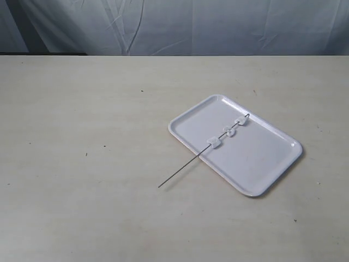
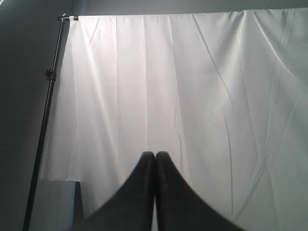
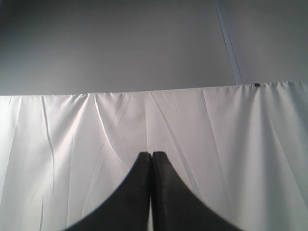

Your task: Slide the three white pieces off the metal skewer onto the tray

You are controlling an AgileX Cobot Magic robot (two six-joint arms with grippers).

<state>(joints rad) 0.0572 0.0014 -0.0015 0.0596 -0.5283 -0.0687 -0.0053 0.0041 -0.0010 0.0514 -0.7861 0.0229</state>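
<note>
One broad pale table (image 1: 82,164) bears everything. Beyond it hangs a white curtain (image 2: 192,96), which the left gripper (image 2: 154,156) and right gripper (image 3: 151,155) both face, each with its jaws pressed together on nothing. On the table lies the tray (image 1: 256,164), flat. Slanting across the tray is the metal skewer (image 1: 180,172), one end jutting past the tray's rim over the table. The three white pieces (image 1: 229,131) are threaded on it, spaced apart, all within the tray.
</note>
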